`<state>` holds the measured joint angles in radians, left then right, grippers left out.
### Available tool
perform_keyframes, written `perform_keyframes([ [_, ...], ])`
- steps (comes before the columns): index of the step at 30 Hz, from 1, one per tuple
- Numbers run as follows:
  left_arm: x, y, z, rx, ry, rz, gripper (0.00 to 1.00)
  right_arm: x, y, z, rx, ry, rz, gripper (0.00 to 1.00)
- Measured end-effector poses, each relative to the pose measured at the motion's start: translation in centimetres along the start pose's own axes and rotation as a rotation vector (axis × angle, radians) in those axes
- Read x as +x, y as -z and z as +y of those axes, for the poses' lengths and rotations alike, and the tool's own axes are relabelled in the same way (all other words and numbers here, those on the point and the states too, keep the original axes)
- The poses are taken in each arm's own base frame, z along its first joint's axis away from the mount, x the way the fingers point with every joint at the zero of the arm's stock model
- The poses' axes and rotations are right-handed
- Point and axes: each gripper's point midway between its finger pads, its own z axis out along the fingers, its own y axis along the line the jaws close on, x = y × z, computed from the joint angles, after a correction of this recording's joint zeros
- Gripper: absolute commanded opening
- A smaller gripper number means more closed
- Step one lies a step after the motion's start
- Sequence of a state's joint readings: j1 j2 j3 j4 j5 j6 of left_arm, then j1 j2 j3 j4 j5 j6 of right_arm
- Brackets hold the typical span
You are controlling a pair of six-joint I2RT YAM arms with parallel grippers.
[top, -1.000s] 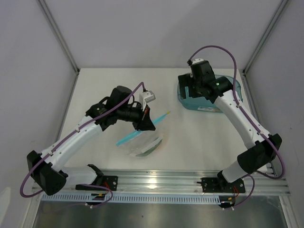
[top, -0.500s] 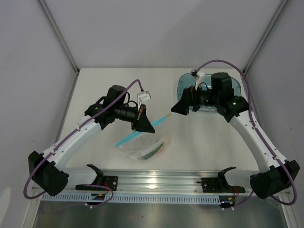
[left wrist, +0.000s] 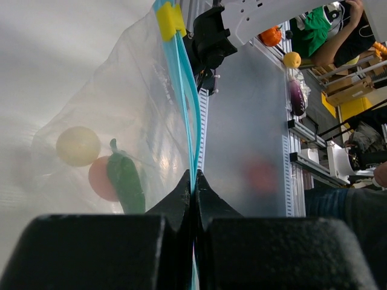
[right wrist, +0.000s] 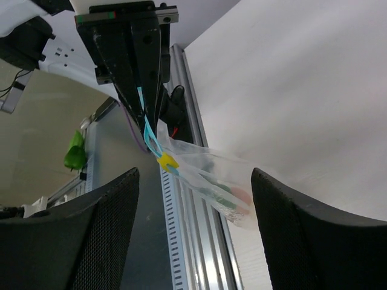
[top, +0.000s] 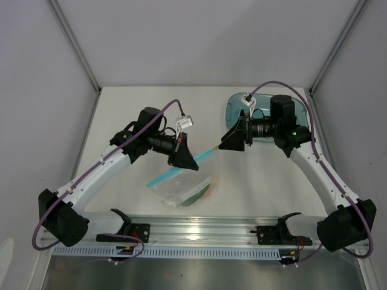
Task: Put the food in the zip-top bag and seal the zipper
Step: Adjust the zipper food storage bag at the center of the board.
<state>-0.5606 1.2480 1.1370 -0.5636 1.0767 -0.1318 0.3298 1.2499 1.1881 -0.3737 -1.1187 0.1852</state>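
Note:
The clear zip-top bag [top: 184, 188] hangs from its light blue zipper [top: 166, 173], its lower part above the table. My left gripper [top: 184, 158] is shut on the zipper strip [left wrist: 192, 130]. Inside the bag in the left wrist view lie the cream-white round piece [left wrist: 78, 145], the peach-pink piece [left wrist: 98, 179] and the dark green cucumber-like piece [left wrist: 126, 184]. A yellow slider [left wrist: 171, 19] sits at the zipper's far end. My right gripper [top: 233, 140] is open, pointing at that end [top: 215, 146]. In the right wrist view the slider [right wrist: 167, 162] and bag [right wrist: 217, 181] lie between its spread fingers [right wrist: 97, 235].
The translucent teal-blue tub [top: 234, 111] stands at the back right, partly behind my right arm. The aluminium rail [top: 199, 232] runs along the near table edge. White walls close in the table on the left, back and right.
My right arm has swung away from the tub and turned left, its open gripper now close to the zipper's slider end. My left gripper has kept its hold and shifted slightly.

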Motion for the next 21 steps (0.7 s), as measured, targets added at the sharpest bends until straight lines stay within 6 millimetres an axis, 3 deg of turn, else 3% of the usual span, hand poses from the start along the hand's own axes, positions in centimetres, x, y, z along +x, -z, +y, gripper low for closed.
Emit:
perform_keyframes([
  [13,-0.1,-0.2,0.0,0.013,0.025,0.008,0.01,3.3,-1.9,0.6,-0.135,-0.041,0.067,0.58],
  [21,-0.2,-0.2,-0.2,0.024,0.039,0.007,0.01,3.5,-3.0,1.2,-0.177,-0.036,0.072,0.41],
])
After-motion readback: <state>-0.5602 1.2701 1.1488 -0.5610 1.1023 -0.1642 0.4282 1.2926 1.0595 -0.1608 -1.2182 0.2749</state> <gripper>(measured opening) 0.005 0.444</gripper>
